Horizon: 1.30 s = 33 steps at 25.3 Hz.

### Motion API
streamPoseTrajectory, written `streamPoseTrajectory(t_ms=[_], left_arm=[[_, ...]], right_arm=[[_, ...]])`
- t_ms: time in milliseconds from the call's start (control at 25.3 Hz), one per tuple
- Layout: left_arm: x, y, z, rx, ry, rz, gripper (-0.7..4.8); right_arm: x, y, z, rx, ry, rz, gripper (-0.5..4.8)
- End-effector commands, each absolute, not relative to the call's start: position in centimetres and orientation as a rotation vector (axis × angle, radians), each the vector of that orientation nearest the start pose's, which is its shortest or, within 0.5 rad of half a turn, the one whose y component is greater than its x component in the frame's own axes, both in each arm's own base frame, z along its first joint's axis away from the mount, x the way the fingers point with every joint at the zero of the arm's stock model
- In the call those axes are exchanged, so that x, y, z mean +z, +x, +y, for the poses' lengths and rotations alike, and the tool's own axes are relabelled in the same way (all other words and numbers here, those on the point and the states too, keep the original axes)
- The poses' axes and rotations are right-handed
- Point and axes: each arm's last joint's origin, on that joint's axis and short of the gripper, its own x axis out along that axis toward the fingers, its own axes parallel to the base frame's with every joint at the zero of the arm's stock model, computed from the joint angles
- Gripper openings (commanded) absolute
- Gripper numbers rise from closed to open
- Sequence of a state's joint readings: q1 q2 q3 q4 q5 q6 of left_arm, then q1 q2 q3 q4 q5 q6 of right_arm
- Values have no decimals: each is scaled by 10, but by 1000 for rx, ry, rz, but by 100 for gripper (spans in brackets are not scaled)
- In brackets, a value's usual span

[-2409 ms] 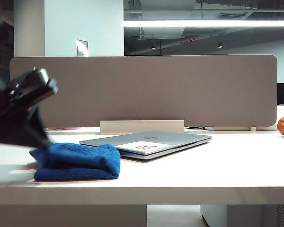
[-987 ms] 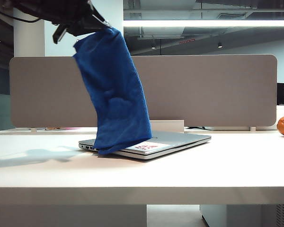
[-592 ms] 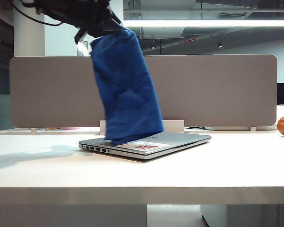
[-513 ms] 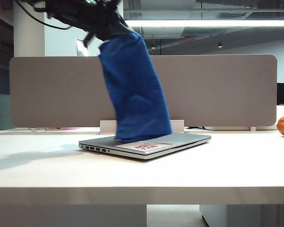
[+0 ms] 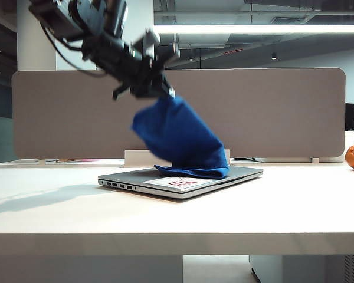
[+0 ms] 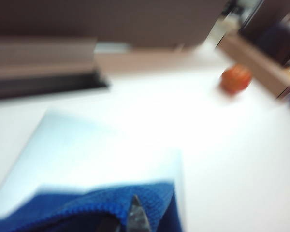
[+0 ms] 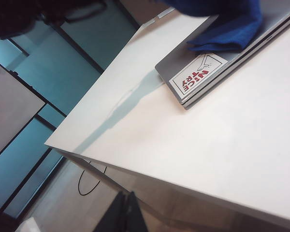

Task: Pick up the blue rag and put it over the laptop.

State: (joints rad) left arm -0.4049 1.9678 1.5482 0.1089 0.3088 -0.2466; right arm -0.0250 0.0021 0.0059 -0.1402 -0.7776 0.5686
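Rag (image 5: pixel 180 138) hangs from clamped left fingers (image 5: pixel 160 88) onto laptop (image 5: pixel 236 174); right fingers (image 7: pixel 125 212) look together

Blurred throughout, the left wrist view shows the left pincer (image 6: pixel 135 220) clamped on the bunched blue rag (image 6: pixel 92 210), with the pale lid of the laptop (image 6: pixel 96 154) just beyond it on the white counter (image 6: pixel 222 145) and an orange fruit (image 6: pixel 235 79) well apart.

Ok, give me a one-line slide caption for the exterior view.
Left gripper lowers the blue rag onto the closed laptop, its lower end touching the lid.
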Motion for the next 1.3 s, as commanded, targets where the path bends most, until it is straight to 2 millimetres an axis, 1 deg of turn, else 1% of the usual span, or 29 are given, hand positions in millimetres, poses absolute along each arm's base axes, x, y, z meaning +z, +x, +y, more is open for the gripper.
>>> streamPoseTrajectory(t_ms=[39,118,237,316,355,395,434,671,790,908,1066,1106,1185,1303], left_arm=[[252,420,-190,-636,-193,547,-6],[244,419,-191,-630,-189,596,-5],[239,416,-191,-622,-183,650,3],[237,415,-191,-628,-164,671,65],[235,414,-190,-624,-160,692,132],[234,413,-190,-621,-158,709,165],[233,412,-189,-618,-157,724,181],[225,404,-187,-647,-121,838,187],[226,399,-185,-643,-120,889,188],[233,393,-182,-638,-118,915,190],[248,384,-178,-637,-116,921,244],[252,382,-177,-641,-106,921,248],[262,370,-172,-655,-58,957,246],[264,362,-168,-641,-53,1018,235]], right_arm=[[154,89,18,698,585,323,0],[154,89,18,698,585,323,0],[154,89,18,698,585,323,0],[154,89,18,698,585,322,-1],[154,89,18,698,585,323,0],[154,89,18,698,585,323,-1],[154,89,18,698,584,322,-1],[154,89,18,698,584,322,0],[154,89,18,698,584,322,-1],[154,89,18,697,584,321,0],[154,90,17,670,584,314,-1],[154,90,17,663,585,312,-1],[154,90,17,658,583,310,-1],[154,90,17,659,553,298,-1]])
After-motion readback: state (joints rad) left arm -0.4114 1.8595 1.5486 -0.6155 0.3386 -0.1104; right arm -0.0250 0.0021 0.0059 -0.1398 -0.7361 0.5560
